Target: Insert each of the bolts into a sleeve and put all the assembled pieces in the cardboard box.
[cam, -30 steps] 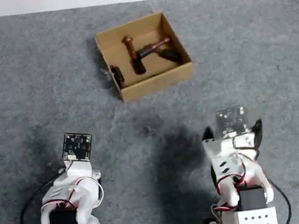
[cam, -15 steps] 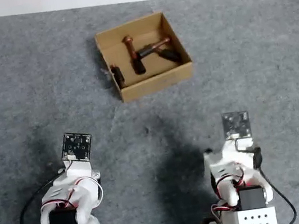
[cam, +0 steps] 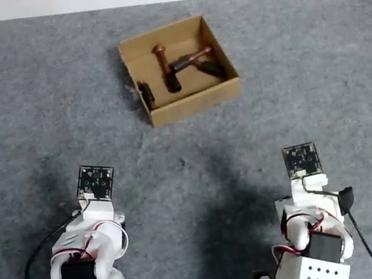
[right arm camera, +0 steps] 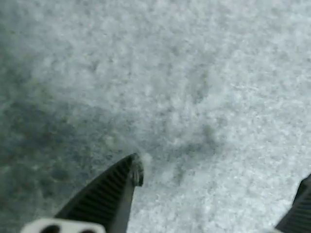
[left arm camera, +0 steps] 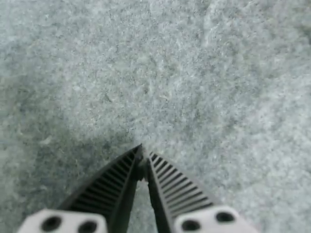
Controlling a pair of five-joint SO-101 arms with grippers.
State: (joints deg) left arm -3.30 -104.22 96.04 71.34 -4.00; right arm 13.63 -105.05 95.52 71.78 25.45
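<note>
Left tool (left arm camera: 144, 162) has its ribbed black fingers pressed together at the tips, pointing down at the grey carpeted worktop (cam: 319, 83). Right tool (right arm camera: 218, 187) is spread wide apart, also aimed down at the carpet. In the high view both arms sit folded back: left arm (cam: 90, 247) at the lower left of the frame, right arm (cam: 314, 232) at the lower right. The cardboard box (cam: 194, 103) is upper middle, well apart from both arms, with four bolt-and-sleeve pieces (cam: 165, 68) lying inside it.
</note>
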